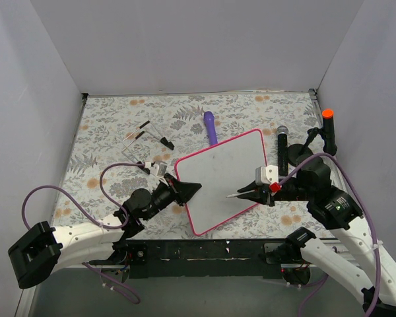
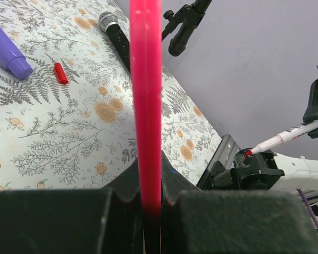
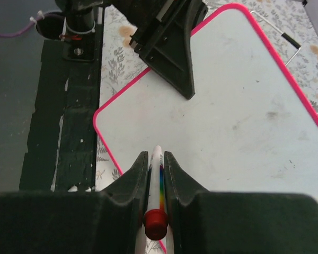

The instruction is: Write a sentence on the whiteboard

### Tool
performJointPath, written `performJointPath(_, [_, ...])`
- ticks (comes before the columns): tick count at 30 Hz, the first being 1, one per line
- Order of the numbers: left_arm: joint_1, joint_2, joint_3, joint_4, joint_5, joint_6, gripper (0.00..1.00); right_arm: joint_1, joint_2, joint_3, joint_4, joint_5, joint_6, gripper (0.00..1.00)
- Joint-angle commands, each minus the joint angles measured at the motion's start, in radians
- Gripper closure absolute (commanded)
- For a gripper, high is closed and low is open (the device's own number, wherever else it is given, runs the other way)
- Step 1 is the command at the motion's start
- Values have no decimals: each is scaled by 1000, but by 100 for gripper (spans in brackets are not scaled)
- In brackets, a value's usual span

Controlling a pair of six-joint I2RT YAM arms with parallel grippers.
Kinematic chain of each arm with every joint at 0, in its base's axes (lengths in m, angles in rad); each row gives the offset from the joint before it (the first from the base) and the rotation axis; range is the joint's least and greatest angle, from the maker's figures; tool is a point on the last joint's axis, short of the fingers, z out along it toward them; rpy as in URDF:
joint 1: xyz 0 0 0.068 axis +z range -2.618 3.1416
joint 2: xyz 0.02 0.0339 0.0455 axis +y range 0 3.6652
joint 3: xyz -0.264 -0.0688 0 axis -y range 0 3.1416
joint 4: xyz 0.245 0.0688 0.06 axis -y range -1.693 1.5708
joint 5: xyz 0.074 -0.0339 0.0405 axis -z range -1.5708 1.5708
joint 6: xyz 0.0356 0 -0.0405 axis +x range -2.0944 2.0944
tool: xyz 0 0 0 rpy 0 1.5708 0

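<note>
Pink-framed rectangular whiteboard (image 1: 221, 181) | my left end effector (image 1: 195, 189) clenched on its left edge | my right end effector (image 1: 256, 193) grasps white marker (image 1: 237, 195) over it

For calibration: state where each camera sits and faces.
Top external: above, behind the arms, looking down on the whiteboard; both arms show.
Left wrist: on the left gripper, sighting along the whiteboard's pink frame, clamped in its jaws.
Right wrist: on the right gripper, facing the left gripper across the whiteboard; jaws hold the marker.
All share the whiteboard.
</note>
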Motion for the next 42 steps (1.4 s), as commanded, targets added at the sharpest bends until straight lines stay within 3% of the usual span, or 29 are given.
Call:
performJointPath(1, [-8,-25,-21,112,31,32,100,-11,32,-9,-104,-68,-142,99])
performJointPath(8, [-6,-57,-67,142,37,48,100,-77,103,48,-197,-70,-287,99])
performJointPath(13, [-6,-34,-79,172,47,29,100,-94,103,42,-178,-70,-288,99])
performJointPath(21, [-8,15,-75,218,37,5,100,-95,40,-3,-103,-56,-177,99])
performJointPath(26, [-8,-27,-70,173,48,-6,100,-97,34,-8,-5,-44,-70,99])
performJointPath(42, [-8,-110,-82,92,19,-41,100,-100,-3,0,108,-65,65,99])
